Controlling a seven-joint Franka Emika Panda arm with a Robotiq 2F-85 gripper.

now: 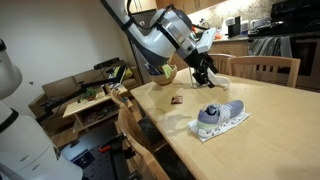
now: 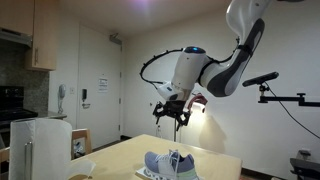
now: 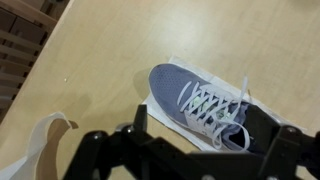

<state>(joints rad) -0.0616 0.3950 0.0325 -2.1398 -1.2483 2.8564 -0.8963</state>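
Note:
A grey-blue sneaker (image 1: 220, 117) with white laces lies on a white sheet (image 1: 238, 124) on the wooden table (image 1: 270, 130). My gripper (image 1: 205, 75) hangs in the air above and behind it, jaws apart and holding nothing. From the opposite side, in an exterior view, the gripper (image 2: 172, 115) is well above the sneaker (image 2: 170, 163). In the wrist view the sneaker (image 3: 195, 105) lies directly below, framed between the two dark fingers (image 3: 140, 122), and the gripper (image 3: 200, 128) is open. The white sheet (image 3: 185, 68) shows around the toe.
A tan bowl (image 1: 168, 72) and a small dark item (image 1: 176, 100) sit on the table left of the shoe. Wooden chairs (image 1: 265, 68) stand around the table. A white roll of paper towels stands near the table edge. A cluttered shelf (image 1: 95, 95) stands beyond.

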